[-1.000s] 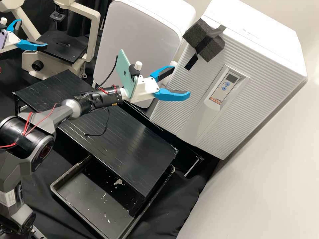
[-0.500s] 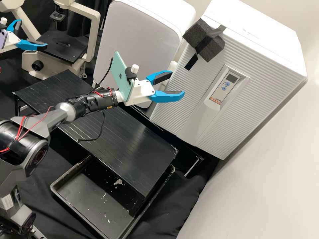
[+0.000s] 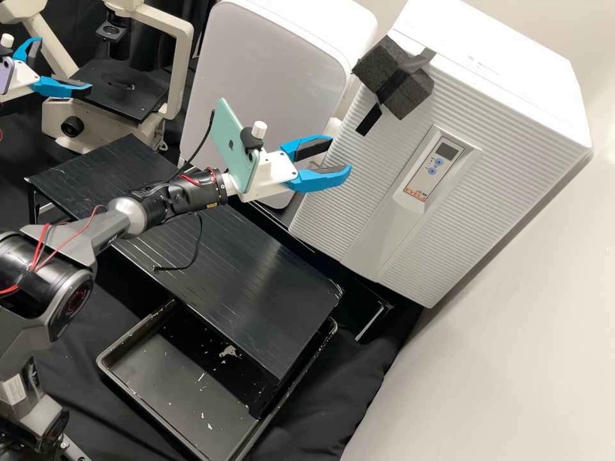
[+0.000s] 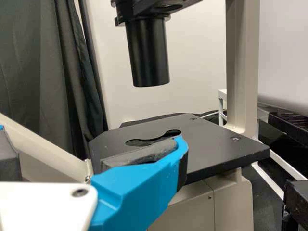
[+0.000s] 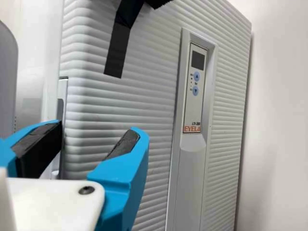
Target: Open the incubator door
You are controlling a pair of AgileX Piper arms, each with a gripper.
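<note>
The incubator's ribbed white door is shut. In the high view my right gripper is partly open at the door's left edge, with nothing seen clasped. From the right wrist view, the right gripper has one dark-padded finger beside a slot in the edge strip and the other before the ribbed front; whether they touch it, I cannot tell. My left gripper stands open and empty by the microscope; the left wrist view shows the left gripper before the black stage.
Dark foam blocks are taped to the incubator's upper corner. Another white appliance stands close on its left. Under the right arm lies a black slatted platform, with a black tray below it. A wall borders the right.
The right gripper has drawn back to the left, away from the control panel, and its fingers have come closer together. The left gripper and the door have stayed put.
</note>
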